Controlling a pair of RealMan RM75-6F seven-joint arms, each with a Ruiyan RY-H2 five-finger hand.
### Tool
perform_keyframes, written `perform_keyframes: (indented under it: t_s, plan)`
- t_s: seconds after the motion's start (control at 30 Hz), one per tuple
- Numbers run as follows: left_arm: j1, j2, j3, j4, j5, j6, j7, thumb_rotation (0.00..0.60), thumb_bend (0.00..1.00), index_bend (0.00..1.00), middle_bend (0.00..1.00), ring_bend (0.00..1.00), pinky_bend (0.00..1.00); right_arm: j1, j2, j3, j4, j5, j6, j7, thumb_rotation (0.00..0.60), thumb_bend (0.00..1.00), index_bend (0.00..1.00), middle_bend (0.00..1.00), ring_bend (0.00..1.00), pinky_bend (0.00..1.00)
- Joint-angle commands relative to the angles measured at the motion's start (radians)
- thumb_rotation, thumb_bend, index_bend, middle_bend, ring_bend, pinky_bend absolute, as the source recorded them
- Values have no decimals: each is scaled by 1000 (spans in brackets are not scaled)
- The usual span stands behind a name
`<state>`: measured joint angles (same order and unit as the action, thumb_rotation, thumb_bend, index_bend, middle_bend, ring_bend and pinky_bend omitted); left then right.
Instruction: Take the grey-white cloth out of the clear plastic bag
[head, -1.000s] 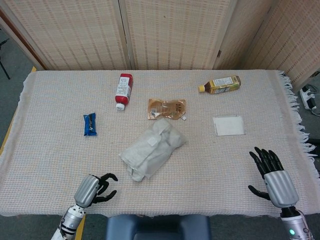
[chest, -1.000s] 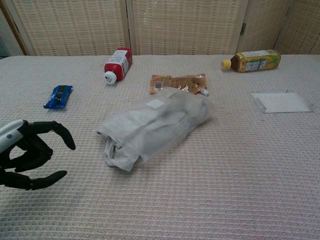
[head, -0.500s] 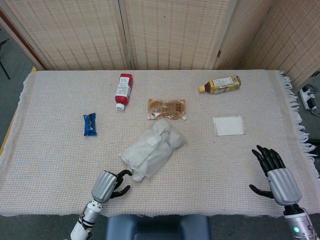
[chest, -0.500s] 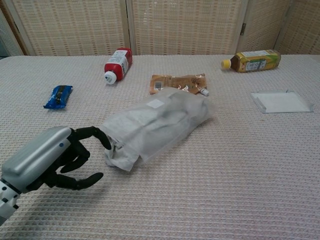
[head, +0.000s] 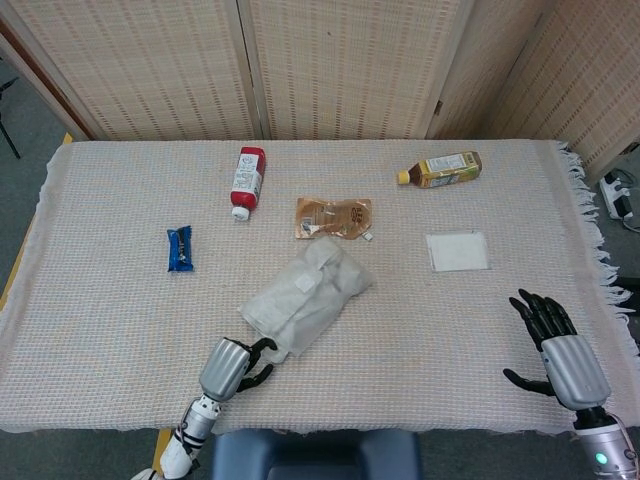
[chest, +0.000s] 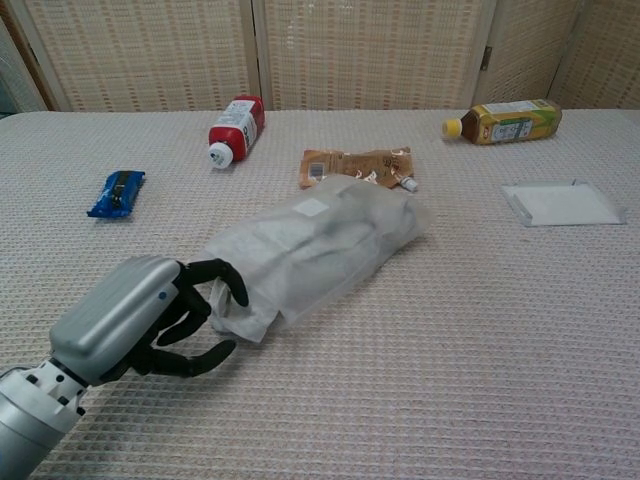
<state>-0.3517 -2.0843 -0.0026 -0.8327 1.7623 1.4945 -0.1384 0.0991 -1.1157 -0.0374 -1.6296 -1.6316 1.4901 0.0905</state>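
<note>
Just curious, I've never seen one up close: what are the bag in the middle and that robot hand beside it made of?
The bag looks like thin, soft plastic film, cloudy rather than glossy: it creases, and grey-white cloth shows at its open end. The left robot hand seems to have a smooth silver shell, metal or painted plastic, with matte black fingers.

Looks like an indoor test room, not a home. Woven folding screens (head: 340, 65) wall off the back. The counter (head: 520, 200) is draped in fringed beige cloth, power strip (head: 618, 196) on the floor at right.
</note>
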Motion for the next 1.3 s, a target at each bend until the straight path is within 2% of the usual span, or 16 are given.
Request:
perform_keyframes:
  t_s: [0.03,0.23,0.53,0.67,0.9,1.03,1.1,1.2,1.3]
  plan:
    - [-12,-23,-2,39,-9,3,-18,600,331,492,1000,1000,1000,-1,2,0,-1,-2,-1,2,600,76,0,0,0,0]
    - [-32,-68,-4,136,-20,12,-57,600,353,533,1000,1000,1000,-3,4,-1,-1,-6,-3,5,600,75,0,0,0,0]
    - [-50,-118,-3,240,-31,52,-142,600,510,679,1000,1000,1000,-1,-3,-2,2,-1,-23,-10,600,75,0,0,0,0]
    - [-55,-126,-2,265,-36,70,-162,600,534,691,1000,1000,1000,-1,-7,-5,0,-4,-30,-22,600,75,0,0,0,0]
    - [-46,-101,8,257,-42,103,-177,600,555,707,1000,1000,1000,8,-43,4,19,6,-51,-65,600,76,0,0,0,0]
    - [-31,-66,21,220,-39,135,-178,600,562,712,1000,1000,1000,58,-107,40,35,17,-102,-68,600,82,7,0,0,0]
    - [-24,-50,25,201,-38,147,-175,600,563,713,1000,1000,1000,85,-145,70,49,29,-117,-88,600,96,83,0,0,0]
    - [-17,-25,30,167,-38,160,-169,600,563,715,1000,1000,1000,129,-225,124,90,58,-137,-156,600,107,268,0,0,0]
    - [-12,-4,31,137,-42,161,-160,600,563,717,1000,1000,1000,176,-310,170,136,110,-182,-213,600,112,366,0,0,0]
